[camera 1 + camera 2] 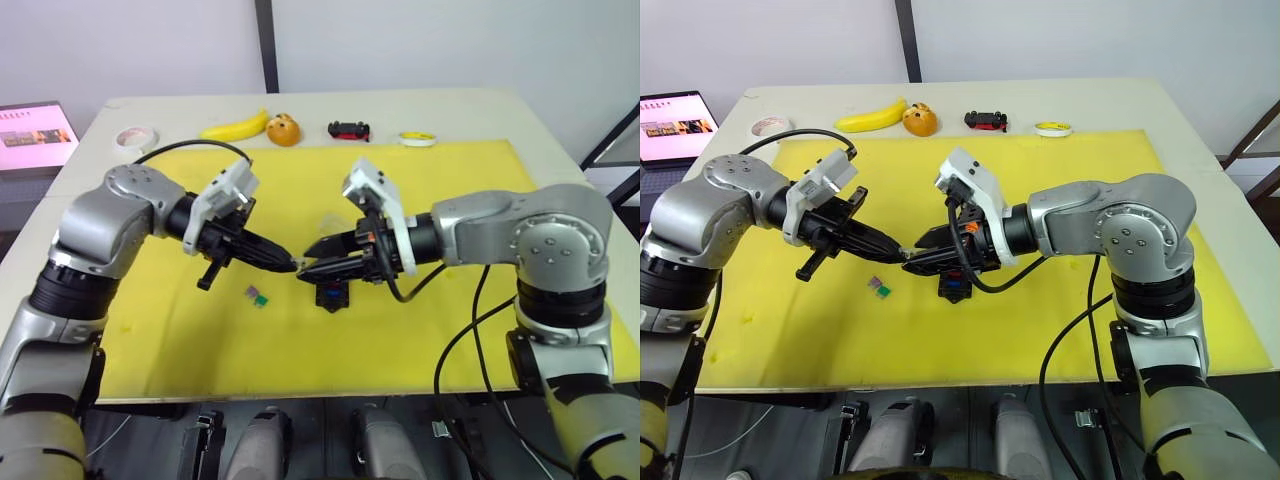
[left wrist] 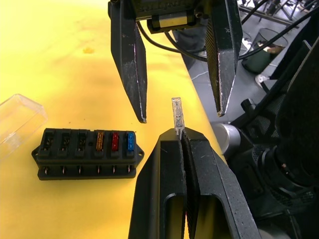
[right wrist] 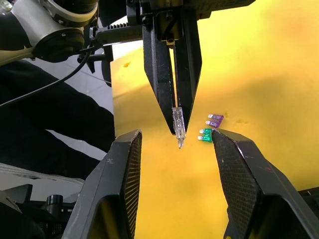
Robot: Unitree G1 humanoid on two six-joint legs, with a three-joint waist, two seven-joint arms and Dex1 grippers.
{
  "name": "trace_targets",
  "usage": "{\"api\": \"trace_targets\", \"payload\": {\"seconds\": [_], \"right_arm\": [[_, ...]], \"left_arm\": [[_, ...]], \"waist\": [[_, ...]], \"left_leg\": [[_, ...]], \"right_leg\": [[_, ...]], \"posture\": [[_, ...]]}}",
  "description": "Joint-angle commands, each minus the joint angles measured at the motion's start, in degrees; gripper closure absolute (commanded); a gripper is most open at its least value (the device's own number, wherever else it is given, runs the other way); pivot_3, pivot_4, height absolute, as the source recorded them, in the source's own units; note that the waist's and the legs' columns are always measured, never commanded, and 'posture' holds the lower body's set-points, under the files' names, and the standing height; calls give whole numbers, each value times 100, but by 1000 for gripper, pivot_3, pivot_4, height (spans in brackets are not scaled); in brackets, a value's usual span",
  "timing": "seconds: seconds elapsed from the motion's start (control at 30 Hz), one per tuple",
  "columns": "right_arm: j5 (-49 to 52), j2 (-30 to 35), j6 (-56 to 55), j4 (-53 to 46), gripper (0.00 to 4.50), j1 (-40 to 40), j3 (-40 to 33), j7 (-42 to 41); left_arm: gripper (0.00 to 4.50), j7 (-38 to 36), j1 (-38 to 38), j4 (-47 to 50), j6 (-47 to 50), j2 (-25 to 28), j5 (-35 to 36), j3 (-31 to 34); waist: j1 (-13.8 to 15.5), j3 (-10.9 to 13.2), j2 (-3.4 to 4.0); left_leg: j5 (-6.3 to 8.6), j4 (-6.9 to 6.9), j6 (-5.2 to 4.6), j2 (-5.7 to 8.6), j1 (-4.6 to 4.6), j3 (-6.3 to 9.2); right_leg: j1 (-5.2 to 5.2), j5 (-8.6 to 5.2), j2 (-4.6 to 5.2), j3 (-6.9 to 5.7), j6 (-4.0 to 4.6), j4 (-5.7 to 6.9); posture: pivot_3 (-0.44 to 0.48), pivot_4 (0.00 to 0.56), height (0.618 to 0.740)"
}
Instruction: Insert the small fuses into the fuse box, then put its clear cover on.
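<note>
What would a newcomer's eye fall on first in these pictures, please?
Above the middle of the yellow mat, the left gripper pinches a tiny clear plastic fuse, facing the open right gripper. Beneath them sits the small black rectangular fuse box, holding orange, red and blue fuses.

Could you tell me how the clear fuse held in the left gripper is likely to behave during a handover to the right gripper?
The clear fuse is tiny and thin, so probably very light and stiff. Only its base is pinched in the left gripper, so it may twist or slip if nudged. The right gripper is open around it; its smooth plastic looks slippery.
</note>
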State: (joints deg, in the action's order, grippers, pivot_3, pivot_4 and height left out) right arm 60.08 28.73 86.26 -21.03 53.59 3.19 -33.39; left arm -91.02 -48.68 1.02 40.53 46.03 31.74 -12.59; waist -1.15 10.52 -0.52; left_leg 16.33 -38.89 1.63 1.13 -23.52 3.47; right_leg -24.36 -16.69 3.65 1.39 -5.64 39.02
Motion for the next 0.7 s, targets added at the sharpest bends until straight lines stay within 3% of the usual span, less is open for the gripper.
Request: {"api": "trace_targets", "payload": {"seconds": [0.03, 0.2, 0.23, 0.3, 0.4, 0.43, 0.7], "right_arm": [[139, -61, 36, -22, 2154, 196, -210, 33], [173, -99, 73, -16, 2154, 208, -232, 75], [176, -102, 72, -10, 2554, 211, -232, 80], [184, -101, 73, 8, 2923, 218, -239, 81], [196, -94, 71, 25, 4282, 224, -243, 86], [202, -94, 74, 27, 4409, 225, -244, 89], [129, -5, 12, -36, 4409, 185, -168, 62]], "left_arm": [[4500, -23, -13, 115, -77, 47, 7, 117], [4500, -21, -1, 126, -79, 51, 4, 117], [4500, -22, 4, 127, -80, 53, 5, 119], [4500, -20, 21, 131, -91, 54, -5, 113], [4500, -23, 35, 136, -97, 59, -11, 112], [4500, -22, 36, 137, -97, 57, -11, 114], [4500, -4, 25, 155, -80, 72, -20, 112]], "waist": [[0, 0, 0], [1, 0, 0], [0, 0, 0], [0, 0, 0], [0, 0, 0], [3, 0, 0], [1, 0, 0]], "left_leg": [[0, 0, 0, 0, 0, 0], [0, 0, 0, -1, 0, 0], [0, 0, 0, -1, 0, 0], [0, 0, 0, 0, 0, 0], [0, 0, 0, -1, 0, 0], [0, 0, 0, -1, 0, 0], [0, 0, 0, -1, 0, 0]], "right_leg": [[0, 0, 0, 0, 0, 0], [0, 0, 0, 0, 0, 0], [0, 0, 0, 0, 0, 0], [0, 0, 0, 0, 0, 0], [0, 0, 0, 0, 0, 0], [0, 0, 0, 0, 0, 0], [0, 0, 0, 0, 0, 0]], "posture": [[0, 150, 740], [0, 150, 740], [0, 150, 740], [0, 150, 740], [0, 150, 740], [0, 150, 740], [0, 150, 740]]}}
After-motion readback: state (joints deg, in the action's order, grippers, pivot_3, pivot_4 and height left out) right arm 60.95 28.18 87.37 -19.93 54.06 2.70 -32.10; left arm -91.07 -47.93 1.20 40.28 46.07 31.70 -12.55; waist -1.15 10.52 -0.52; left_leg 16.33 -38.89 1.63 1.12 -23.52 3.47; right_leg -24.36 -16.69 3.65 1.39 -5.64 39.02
